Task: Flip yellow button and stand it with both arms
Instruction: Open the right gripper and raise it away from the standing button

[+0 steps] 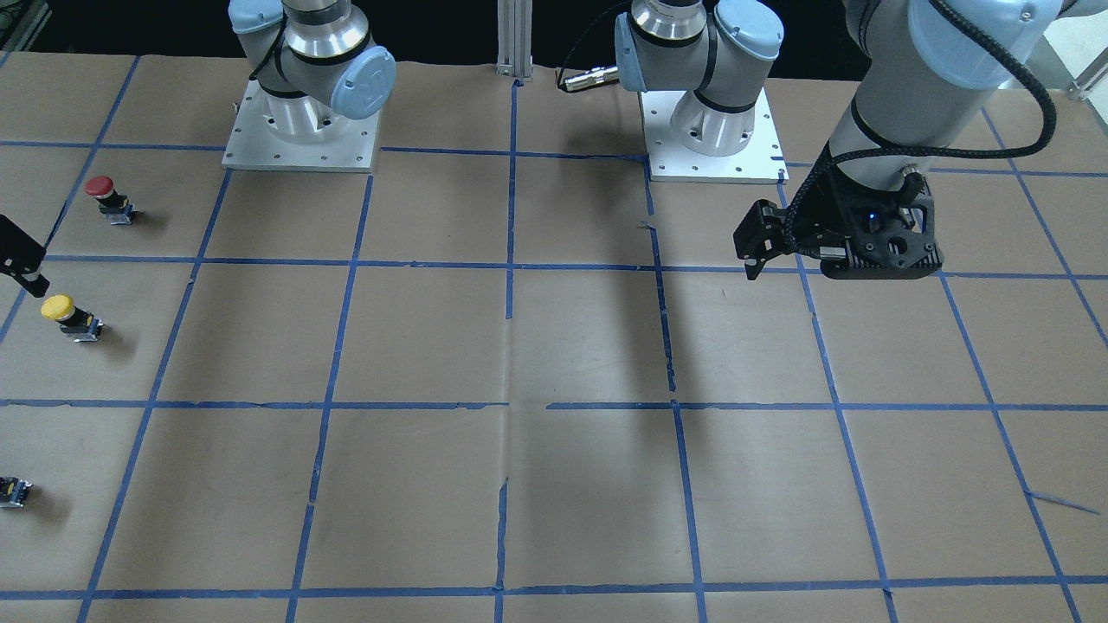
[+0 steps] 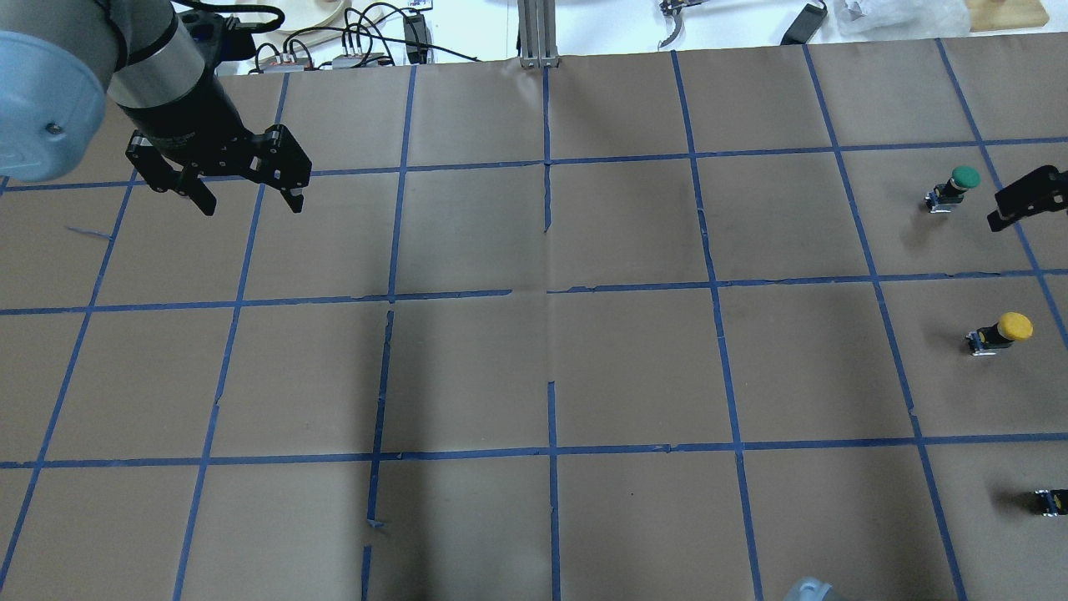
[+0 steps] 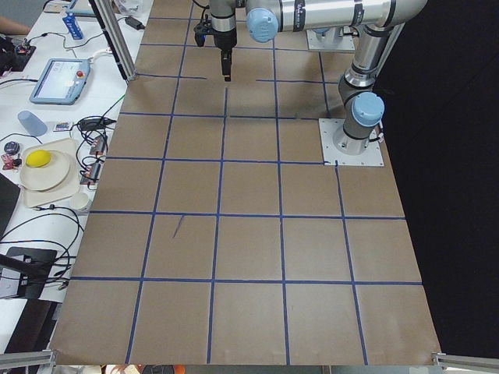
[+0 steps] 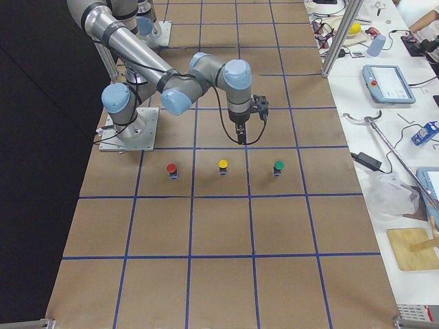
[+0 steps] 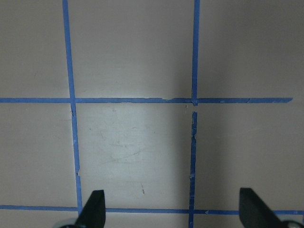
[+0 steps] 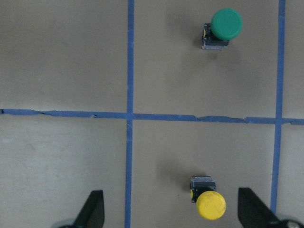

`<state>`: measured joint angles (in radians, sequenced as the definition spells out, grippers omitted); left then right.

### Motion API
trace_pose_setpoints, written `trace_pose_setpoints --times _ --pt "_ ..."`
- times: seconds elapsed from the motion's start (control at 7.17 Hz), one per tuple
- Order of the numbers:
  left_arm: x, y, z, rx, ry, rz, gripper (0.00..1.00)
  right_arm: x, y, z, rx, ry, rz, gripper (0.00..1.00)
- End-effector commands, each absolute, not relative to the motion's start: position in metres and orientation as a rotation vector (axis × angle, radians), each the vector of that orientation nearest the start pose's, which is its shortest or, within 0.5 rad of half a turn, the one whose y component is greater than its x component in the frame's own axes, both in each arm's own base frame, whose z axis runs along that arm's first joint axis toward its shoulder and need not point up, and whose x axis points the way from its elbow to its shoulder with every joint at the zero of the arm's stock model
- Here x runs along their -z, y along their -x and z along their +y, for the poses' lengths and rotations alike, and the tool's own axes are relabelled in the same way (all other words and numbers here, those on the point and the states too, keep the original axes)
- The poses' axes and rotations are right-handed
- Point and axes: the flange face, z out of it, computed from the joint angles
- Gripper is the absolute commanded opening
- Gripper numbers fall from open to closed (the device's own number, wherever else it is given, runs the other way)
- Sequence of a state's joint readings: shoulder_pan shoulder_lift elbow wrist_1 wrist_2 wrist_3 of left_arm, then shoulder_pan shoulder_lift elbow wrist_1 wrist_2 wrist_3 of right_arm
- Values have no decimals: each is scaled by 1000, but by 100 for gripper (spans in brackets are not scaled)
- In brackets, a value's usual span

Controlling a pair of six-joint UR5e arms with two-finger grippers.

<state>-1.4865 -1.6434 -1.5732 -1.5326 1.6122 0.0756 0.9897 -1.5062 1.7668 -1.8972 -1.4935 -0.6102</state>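
Right wrist-mounted view puts the small yellow mushroom-capped push-button (image 6: 211, 204) at lower right, black right gripper (image 6: 170, 209) and left gripper (image 2: 252, 206) both spread apart.

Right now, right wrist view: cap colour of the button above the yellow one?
Cap is green; clearest in right wrist view.

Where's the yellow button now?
Far right in the overhead view, on the robot's right side: the yellow button sits mid-row between the green button and red button, with the open right pincer hovering nearby.
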Motion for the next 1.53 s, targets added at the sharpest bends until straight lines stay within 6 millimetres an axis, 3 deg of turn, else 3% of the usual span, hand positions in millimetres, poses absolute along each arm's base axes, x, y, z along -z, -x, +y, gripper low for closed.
trace_pose_setpoints --times 0.0,0.42,0.56,0.7,0.84,1.4 --pt "-453 85 -525 -65 6 3100 100 -433 79 -528 100 22 3168 100" --pt "-454 85 -525 -60 13 3098 100 -473 -26 -539 49 -231 3144 100" --pt "-455 85 -524 -57 27 3102 100 -477 -79 -533 41 -326 3144 100" --pt "-456 85 -525 -55 28 3102 100 -478 -122 -525 49 -310 3165 100" --pt "-463 84 -526 -35 25 3092 100 -485 -143 -519 71 -332 3158 100" --pt "-467 93 -520 -48 -1 3088 100 -484 -146 -521 84 -340 3146 100"
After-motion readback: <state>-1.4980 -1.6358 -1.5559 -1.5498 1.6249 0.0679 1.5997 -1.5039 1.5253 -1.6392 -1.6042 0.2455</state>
